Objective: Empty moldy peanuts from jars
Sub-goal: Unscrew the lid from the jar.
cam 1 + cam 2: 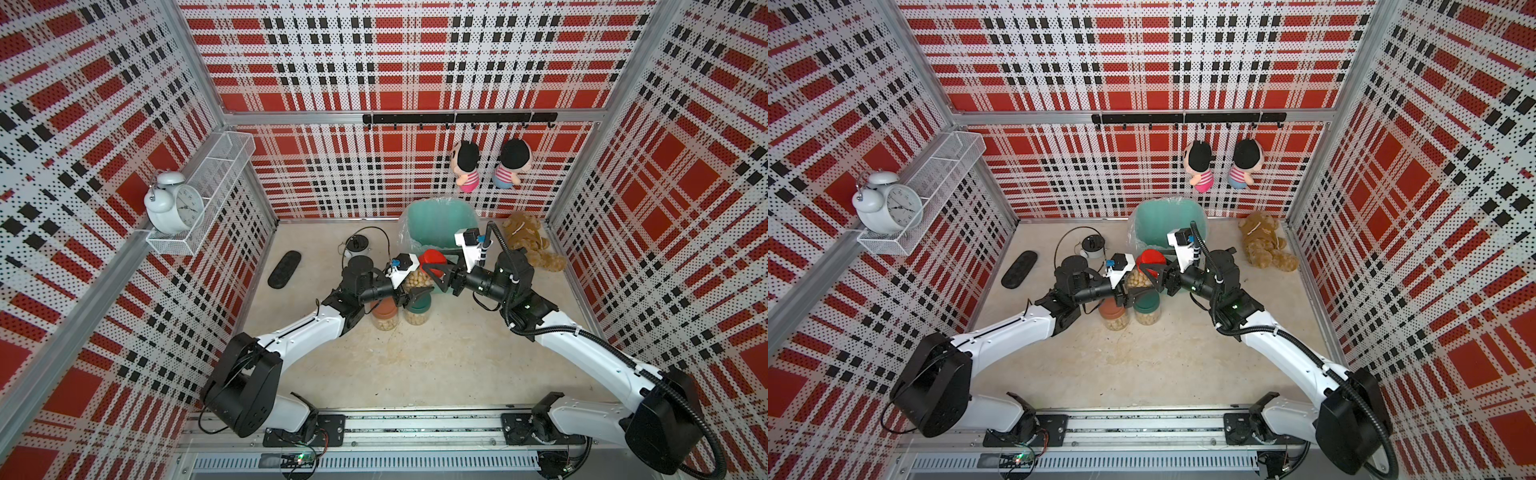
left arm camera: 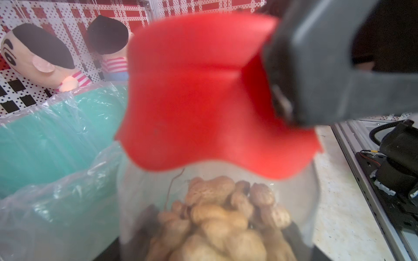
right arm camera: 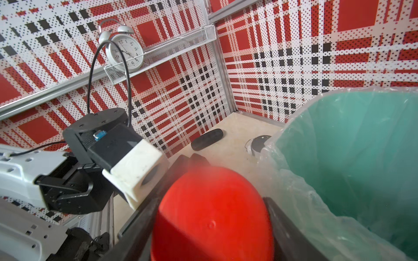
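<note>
While unscrewing the red lid (image 3: 212,217), have the right gripper (image 1: 433,272) clamped square across it as seen now, pressing on opposite sides with no gap showing from the right wrist view. Turn about the lid's own axis only and avoid any sideways pull, so as not to wrench the jar out of the other grip. Brace the red-lidded jar (image 2: 140,194) firmly with the left gripper (image 1: 413,291), closed low on the clear body and holding it up above the table (image 1: 415,374), just beside the teal bin (image 1: 440,208). Lift straight off once loose; probably several turns needed first. Tip afterwards into the bin's mouth, clearing the loose clear liner (image 3: 294,180) draped over the rim. Inside the held jar: moldy peanuts (image 2: 214,217), piled well up but short of the lid. Inside the bin: nothing visible in the part on show. Beneath the left gripper, standing upright on the table just beside each other: brown-lidded jar (image 1: 384,316) and green-lidded jar (image 1: 417,313), both capped, both with peanuts inside, not yet emptied.
</note>
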Controlling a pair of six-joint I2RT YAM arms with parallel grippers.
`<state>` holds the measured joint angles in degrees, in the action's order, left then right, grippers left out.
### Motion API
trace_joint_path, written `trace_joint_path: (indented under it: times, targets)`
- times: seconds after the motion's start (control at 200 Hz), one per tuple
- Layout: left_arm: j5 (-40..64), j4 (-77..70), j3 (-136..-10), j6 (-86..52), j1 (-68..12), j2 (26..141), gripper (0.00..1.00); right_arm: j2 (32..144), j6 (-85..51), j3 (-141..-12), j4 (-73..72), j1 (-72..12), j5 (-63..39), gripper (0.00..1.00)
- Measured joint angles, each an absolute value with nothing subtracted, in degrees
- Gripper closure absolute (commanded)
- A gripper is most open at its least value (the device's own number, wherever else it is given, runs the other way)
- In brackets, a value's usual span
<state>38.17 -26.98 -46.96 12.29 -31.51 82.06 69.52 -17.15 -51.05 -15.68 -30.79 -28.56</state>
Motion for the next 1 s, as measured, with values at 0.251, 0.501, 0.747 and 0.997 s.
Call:
trace_joint_path:
  times: [0.251,0.501,0.747,0.997]
  targets:
    - [40.6,-27.9,-47.0,13.2,-31.7,82.2,1.00,73.9,-17.1,-50.3,-24.1,-21.4,-50.7,0.85]
    - [40.4,-28.6,-47.0,13.4,-30.9,82.5,1.00,79.7,-11.4,-56.6,-21.4,-20.1,-59.0,0.80]
    - [39.6,-29.2,-47.0,13.8,-30.9,82.5,1.00,79.6,-10.4,-56.6,-22.4,-19.9,-59.9,0.27]
    - [31.5,-30.2,-45.3,12.9,-32.0,80.7,1.00,76.0,-17.6,-56.8,-23.6,-19.9,-50.7,0.00]
